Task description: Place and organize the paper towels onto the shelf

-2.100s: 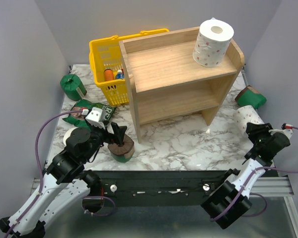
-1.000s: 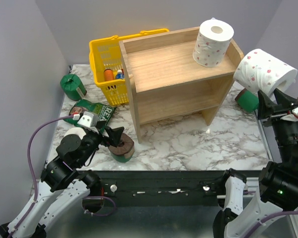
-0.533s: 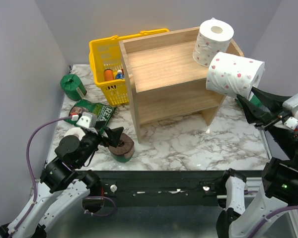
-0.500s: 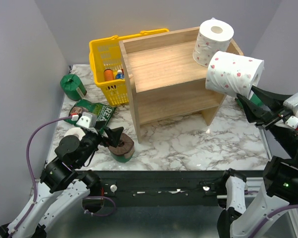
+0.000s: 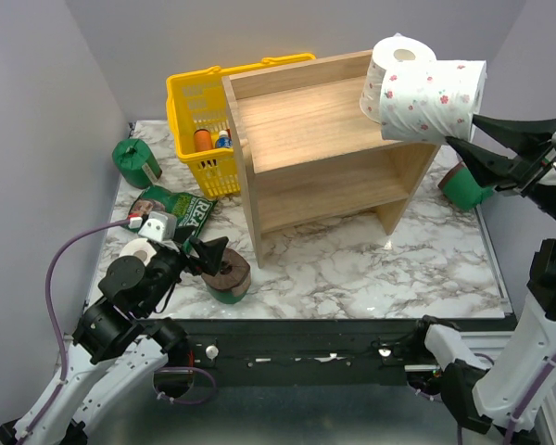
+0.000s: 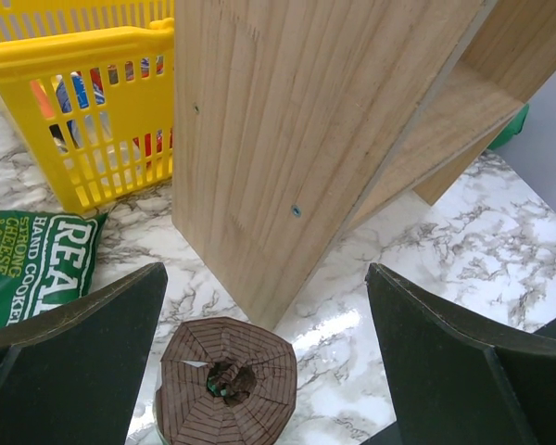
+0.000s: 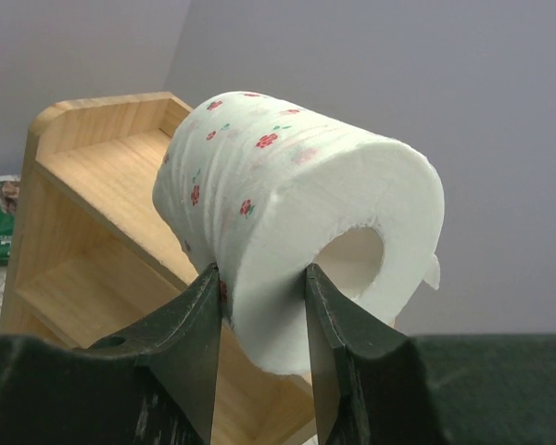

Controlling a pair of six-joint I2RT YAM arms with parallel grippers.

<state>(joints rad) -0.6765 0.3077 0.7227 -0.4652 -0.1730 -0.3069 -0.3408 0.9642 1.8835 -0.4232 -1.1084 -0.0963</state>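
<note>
Pinching with the right gripper: dotted roll clamped by its wall, lying sideways, core toward the wrist. Ahead of those fingers, the shelf top, with a second dotted roll upright, perhaps touching. Spread wide at the left gripper, with a green-wrapped roll just below, unheld.

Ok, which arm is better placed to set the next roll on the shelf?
Right. The right gripper holds a dotted roll raised near the shelf top. The left gripper hangs open above a green-wrapped roll on the table.
</note>
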